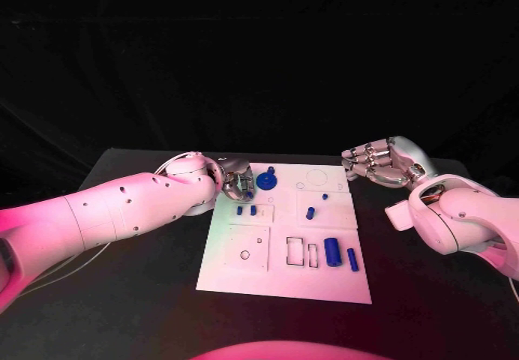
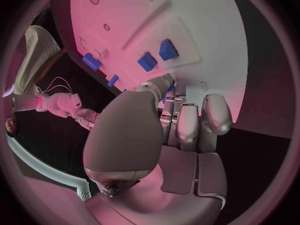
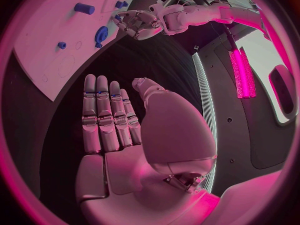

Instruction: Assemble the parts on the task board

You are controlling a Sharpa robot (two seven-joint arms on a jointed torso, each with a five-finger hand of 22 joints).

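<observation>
Here the white task board [image 1: 283, 281] lies flat in the middle of the black worktop [image 1: 130, 300]. The left hand [image 1: 237, 184] sits over the board's far left corner, its fingers [image 2: 164, 92] curled down beside a round blue part [image 1: 267, 181]; whether it pinches anything I cannot tell. Further blue parts rest on the board: two small ones [image 1: 247, 211] near that hand and two cylinders lying on their sides toward the near right. The right hand [image 1: 377, 165] hovers off the board's far right corner, fingers straight, holding nothing.
</observation>
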